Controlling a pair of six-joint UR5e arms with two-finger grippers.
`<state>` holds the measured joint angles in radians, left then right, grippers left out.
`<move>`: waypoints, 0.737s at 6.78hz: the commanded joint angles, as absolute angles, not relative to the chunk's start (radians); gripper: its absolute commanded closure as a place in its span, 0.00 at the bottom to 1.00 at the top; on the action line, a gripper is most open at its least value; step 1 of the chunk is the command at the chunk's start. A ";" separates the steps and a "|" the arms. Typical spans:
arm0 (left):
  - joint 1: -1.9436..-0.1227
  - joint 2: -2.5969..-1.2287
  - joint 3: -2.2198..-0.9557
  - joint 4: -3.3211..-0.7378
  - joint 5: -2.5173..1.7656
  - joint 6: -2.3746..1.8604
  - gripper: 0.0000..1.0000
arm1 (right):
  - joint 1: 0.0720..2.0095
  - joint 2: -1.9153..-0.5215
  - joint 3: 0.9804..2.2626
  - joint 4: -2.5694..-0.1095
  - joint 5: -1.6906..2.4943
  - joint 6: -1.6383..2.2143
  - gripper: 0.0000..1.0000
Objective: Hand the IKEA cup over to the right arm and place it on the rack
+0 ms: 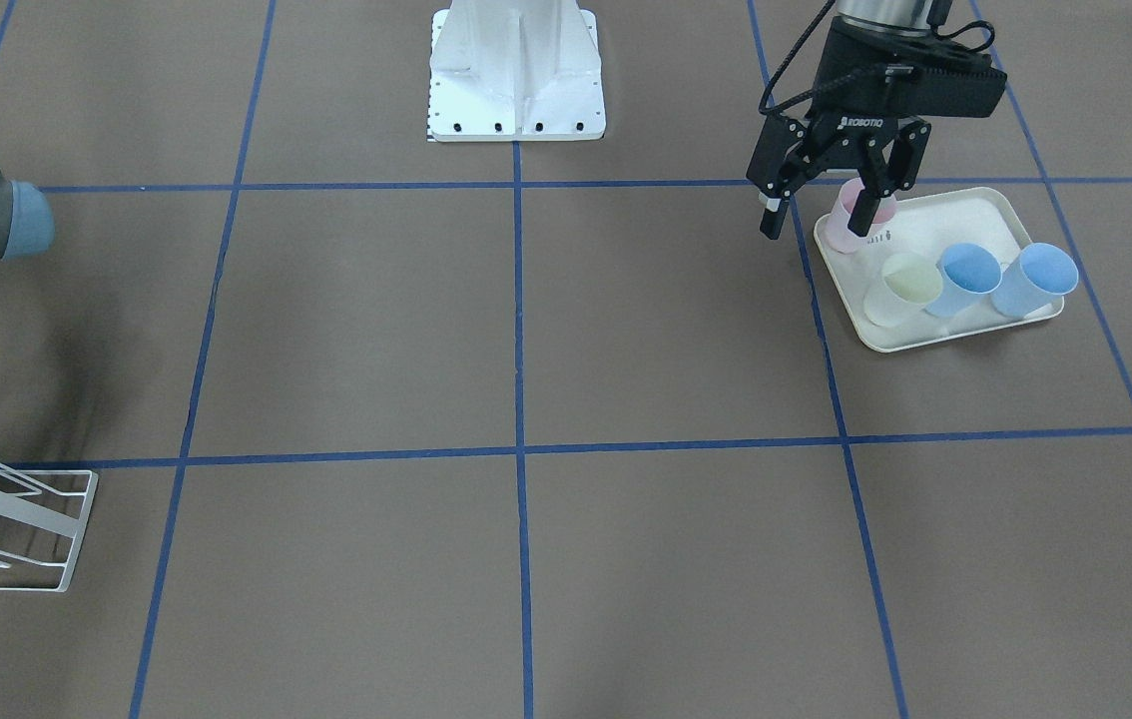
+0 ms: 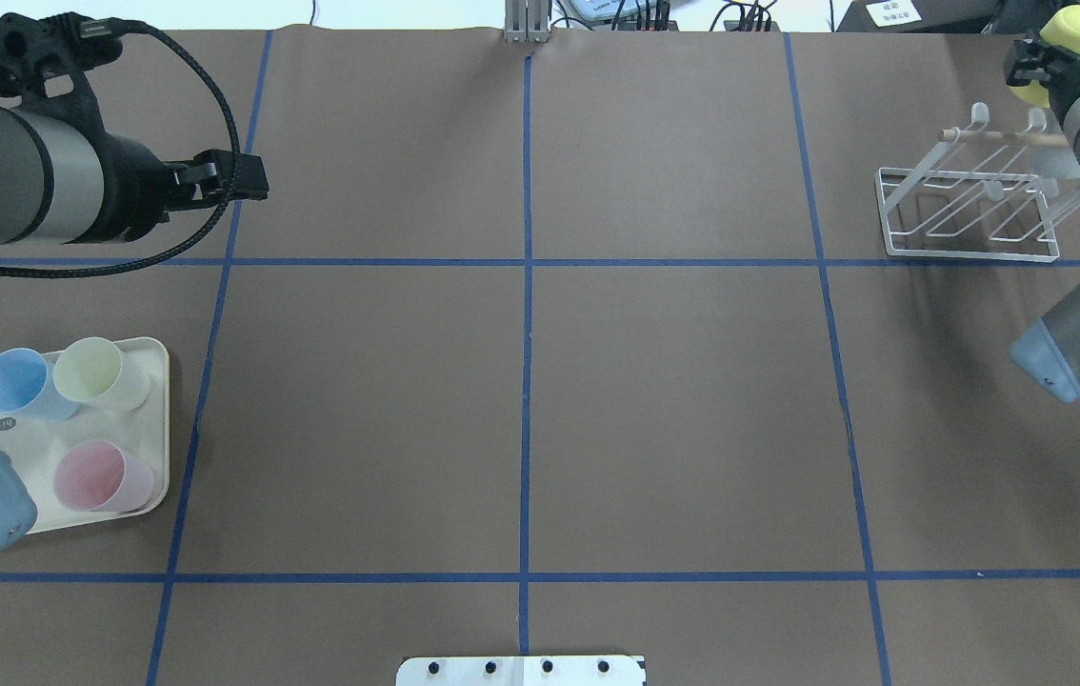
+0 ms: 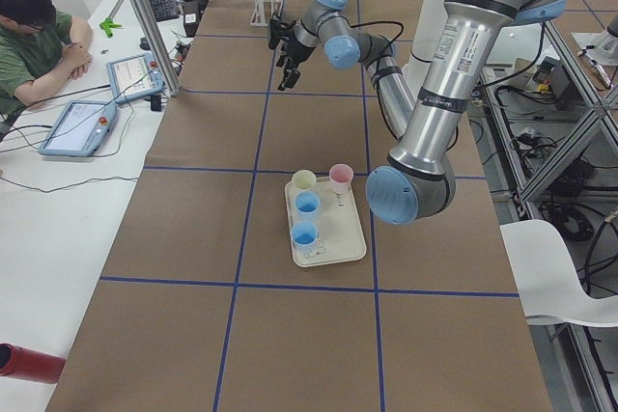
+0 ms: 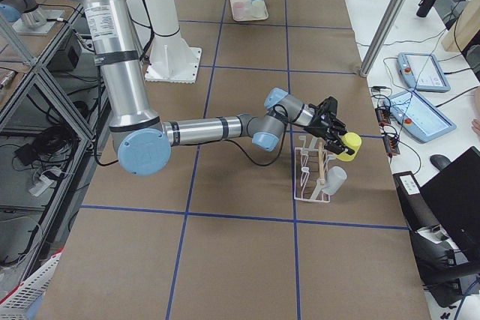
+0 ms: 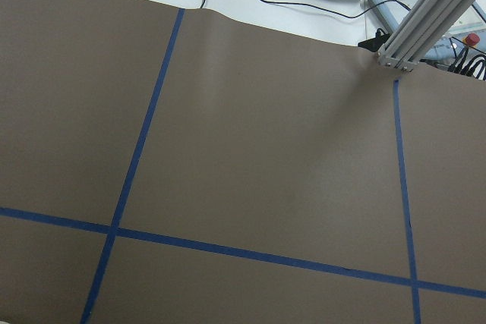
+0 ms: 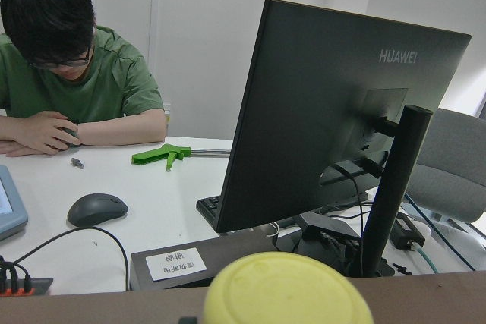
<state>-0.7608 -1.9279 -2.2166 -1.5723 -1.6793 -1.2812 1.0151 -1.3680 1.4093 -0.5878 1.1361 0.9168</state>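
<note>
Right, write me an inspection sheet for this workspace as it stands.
Surface: brown paper-covered table with a blue tape grid, lying flat.
Job's things: white wire rack with a wooden dowel carries one pale translucent cup; yellow plastic cup is held above it.
Clutter: cream tray holds an upright pink cup, pale yellow cup and two blue cups.
Grippers: right gripper is shut on the yellow cup; left gripper is open and empty.
Cables: black braided cable loops along the left arm.
Surroundings: person in a green shirt at a side desk; black monitor.
</note>
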 commanded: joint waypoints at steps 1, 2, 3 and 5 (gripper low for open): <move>-0.761 -1.927 -2.217 -1.572 -1.689 -1.282 0.00 | 1.014 -1.377 1.411 -0.588 1.149 0.917 1.00; -0.761 -1.927 -2.217 -1.572 -1.689 -1.282 0.00 | 1.012 -1.388 1.411 -0.588 1.150 0.919 1.00; -0.761 -1.927 -2.217 -1.571 -1.689 -1.284 0.00 | 1.011 -1.396 1.411 -0.586 1.154 0.922 1.00; -0.761 -1.924 -2.215 -1.571 -1.689 -1.285 0.00 | 0.997 -1.399 1.413 -0.586 1.175 0.925 1.00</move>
